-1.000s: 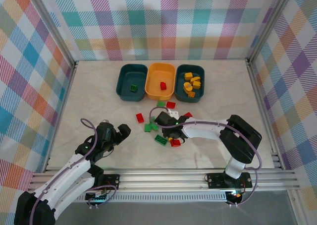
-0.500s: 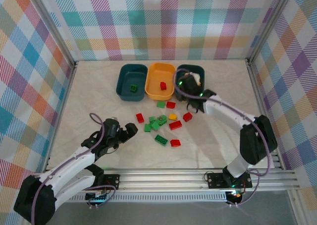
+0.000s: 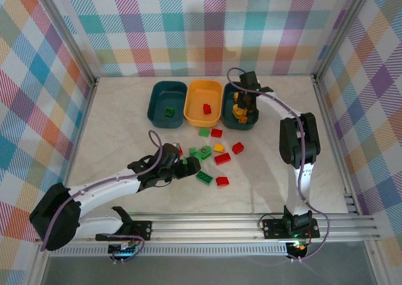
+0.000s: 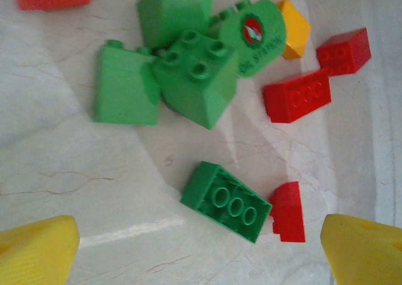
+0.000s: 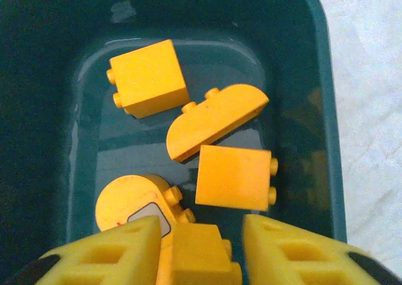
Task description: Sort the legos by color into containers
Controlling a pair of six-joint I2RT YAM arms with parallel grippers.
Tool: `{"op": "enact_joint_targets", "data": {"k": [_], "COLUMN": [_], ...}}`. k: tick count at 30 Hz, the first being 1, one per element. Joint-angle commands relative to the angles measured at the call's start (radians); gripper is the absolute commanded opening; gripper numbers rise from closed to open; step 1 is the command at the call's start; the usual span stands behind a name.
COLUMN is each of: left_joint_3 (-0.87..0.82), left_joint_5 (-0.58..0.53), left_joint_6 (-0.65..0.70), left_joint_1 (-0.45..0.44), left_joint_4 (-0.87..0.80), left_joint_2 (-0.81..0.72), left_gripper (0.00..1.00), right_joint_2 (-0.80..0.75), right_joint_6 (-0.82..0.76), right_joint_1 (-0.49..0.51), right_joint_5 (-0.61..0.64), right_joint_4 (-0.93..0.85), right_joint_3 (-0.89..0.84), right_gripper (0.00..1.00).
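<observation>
Top external: left gripper (image 3: 183,167) sits low beside the loose legos (image 3: 213,153) at the middle of the worktop (image 3: 125,122). Right gripper (image 3: 241,108) is over the right teal tub (image 3: 254,119) near the far edge.
Left wrist: fingers (image 4: 38,247) are wide apart, with a green brick (image 4: 226,201) on the worktop between them, untouched.
Right wrist: fingers (image 5: 107,253) flank a yellow-orange brick (image 5: 198,253) inside the tub. Whether they clamp it cannot be told.

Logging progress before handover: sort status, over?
Left gripper open above green brick, red brick close beside. Right gripper over right teal tub, yellow brick between fingers, grip unclear. More reds, greens loose on table.
</observation>
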Motion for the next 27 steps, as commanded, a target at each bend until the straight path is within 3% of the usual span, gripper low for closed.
{"op": "enact_joint_targets", "data": {"k": [1, 4, 9, 13, 17, 21, 27], "left_joint_3": [0.069, 0.114, 0.166, 0.275, 0.353, 0.375, 0.418], "left_joint_5": [-0.020, -0.045, -0.074, -0.128, -0.107, -0.135, -0.151], "left_joint_6": [0.020, -0.015, -0.173, -0.197, -0.234, -0.267, -0.275], "left_joint_1": [-0.056, -0.111, -0.195, -0.256, -0.287, -0.318, -0.349], "left_joint_4": [0.011, 0.012, 0.072, 0.015, -0.017, -0.036, -0.102], "left_joint_2": [0.044, 0.089, 0.174, 0.278, 0.385, 0.439, 0.505], "left_gripper": [0.99, 1.00, 0.99, 0.96, 0.90, 0.89, 0.87], "right_joint_2": [-0.013, -0.108, -0.381, -0.610, -0.795, -0.916, -0.981], "right_joint_6": [-0.038, -0.006, 0.053, 0.176, 0.207, 0.205, 0.228], "right_joint_1": [0.005, 0.008, 0.082, 0.101, 0.103, 0.103, 0.103], "right_joint_5": [0.013, 0.007, 0.038, 0.035, 0.061, 0.079, 0.082], "right_joint_4": [-0.060, -0.024, 0.099, 0.173, 0.213, 0.237, 0.288], "right_joint_3": [0.040, -0.044, -0.347, -0.615, -0.812, -0.922, -0.988], "right_gripper": [0.56, 0.63, 0.65, 0.65, 0.65, 0.67, 0.69]}}
